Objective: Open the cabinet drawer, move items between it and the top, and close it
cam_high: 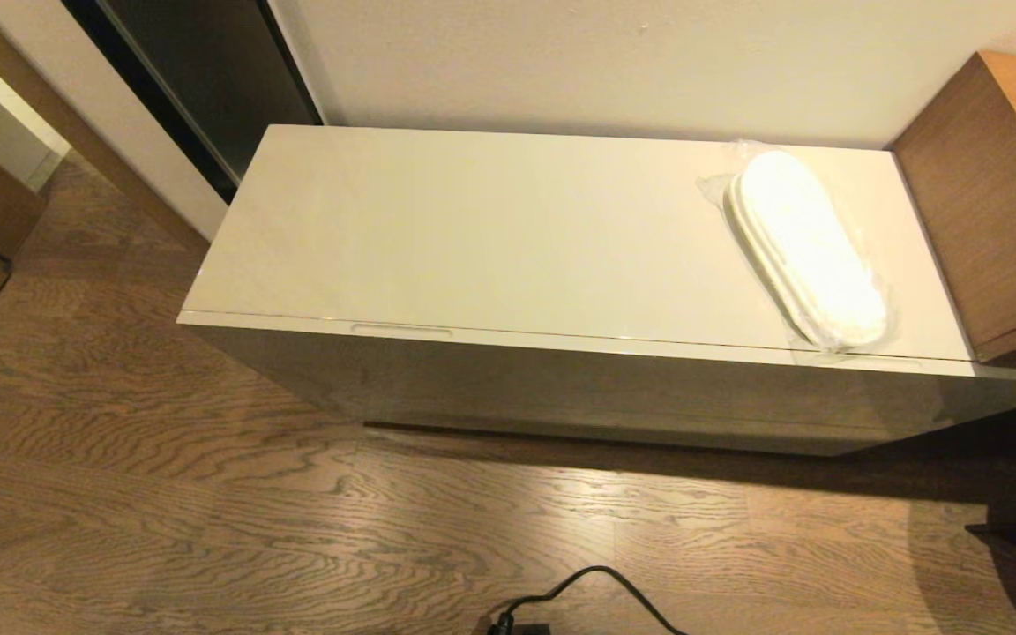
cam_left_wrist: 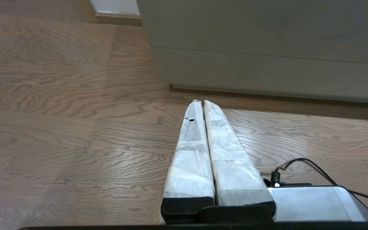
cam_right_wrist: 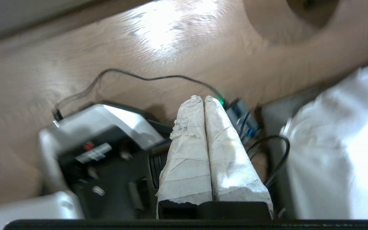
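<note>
While neither arm shows in the head view, the low cabinet stands against the wall with its drawer (cam_high: 561, 370) pushed fully in, the front flush under the edge of the top (cam_high: 473, 238). One recessed handle slot (cam_high: 402, 330) is visible near the drawer's left end. On the top, toward its right end, lies the clear-wrapped pair of white slippers (cam_high: 803, 247), set at a slant with one end reaching the front edge. Just right of it rises the taller brown wooden cabinet (cam_high: 984, 203). A black cable (cam_high: 596, 586) curls on the wooden floor (cam_high: 208, 494) below.

From the left wrist view, the left gripper (cam_left_wrist: 200, 102) hangs low above the floor, its two white-wrapped fingers (cam_left_wrist: 190, 153) pressed together along their length, clenched on nothing. Its tips point toward the foot of the cream cabinet front (cam_left_wrist: 267, 67), apart from it.

From the right wrist view, which is blurred, the right gripper (cam_right_wrist: 202, 97) is likewise pinched tight with nothing between its wrapped fingers (cam_right_wrist: 187, 153). It touches nothing and hangs above parts of the robot's own base (cam_right_wrist: 101, 143) and loose wires, with floor beyond.
</note>
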{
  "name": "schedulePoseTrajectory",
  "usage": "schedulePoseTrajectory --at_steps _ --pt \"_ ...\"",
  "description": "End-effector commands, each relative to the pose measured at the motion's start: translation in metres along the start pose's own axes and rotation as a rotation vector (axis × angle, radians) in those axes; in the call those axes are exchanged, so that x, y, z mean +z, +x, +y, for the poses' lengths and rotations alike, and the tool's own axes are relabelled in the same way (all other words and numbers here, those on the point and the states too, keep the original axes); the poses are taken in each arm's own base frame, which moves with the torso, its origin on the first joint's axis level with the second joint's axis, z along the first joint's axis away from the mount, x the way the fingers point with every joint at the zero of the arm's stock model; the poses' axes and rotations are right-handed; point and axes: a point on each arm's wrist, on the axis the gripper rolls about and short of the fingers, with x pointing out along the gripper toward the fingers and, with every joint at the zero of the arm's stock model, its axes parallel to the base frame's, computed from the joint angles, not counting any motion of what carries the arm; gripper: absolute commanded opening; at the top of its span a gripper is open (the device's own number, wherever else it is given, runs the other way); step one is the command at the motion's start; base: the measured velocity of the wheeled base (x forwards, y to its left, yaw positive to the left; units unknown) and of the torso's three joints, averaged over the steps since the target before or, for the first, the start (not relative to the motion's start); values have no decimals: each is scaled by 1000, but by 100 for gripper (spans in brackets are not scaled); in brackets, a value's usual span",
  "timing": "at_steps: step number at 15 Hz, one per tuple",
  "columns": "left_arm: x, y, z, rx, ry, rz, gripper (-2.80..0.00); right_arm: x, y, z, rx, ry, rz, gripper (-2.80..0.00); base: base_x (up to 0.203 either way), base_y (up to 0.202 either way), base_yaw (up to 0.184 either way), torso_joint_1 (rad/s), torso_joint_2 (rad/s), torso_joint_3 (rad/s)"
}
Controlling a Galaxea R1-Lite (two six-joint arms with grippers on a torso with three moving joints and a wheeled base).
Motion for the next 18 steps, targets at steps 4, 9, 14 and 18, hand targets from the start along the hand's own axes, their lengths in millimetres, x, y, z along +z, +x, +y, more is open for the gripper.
schedulePoseTrajectory --at_steps 4,9,14,18 --pt "0 0 0 0 0 1 -280 -27 5 -5 0 -107 -78 -280 0 0 0 0 0 0" --pt "0 0 0 0 -1 1 -280 -39 13 -21 25 -178 -84 -280 0 0 0 0 0 0" --pt "0 0 0 1 -2 -1 -280 -75 33 -25 73 -261 -320 -280 0 0 0 0 0 0" --pt "0 0 0 0 -2 -1 -280 -63 86 -4 126 -208 -539 -280 0 0 0 0 0 0"
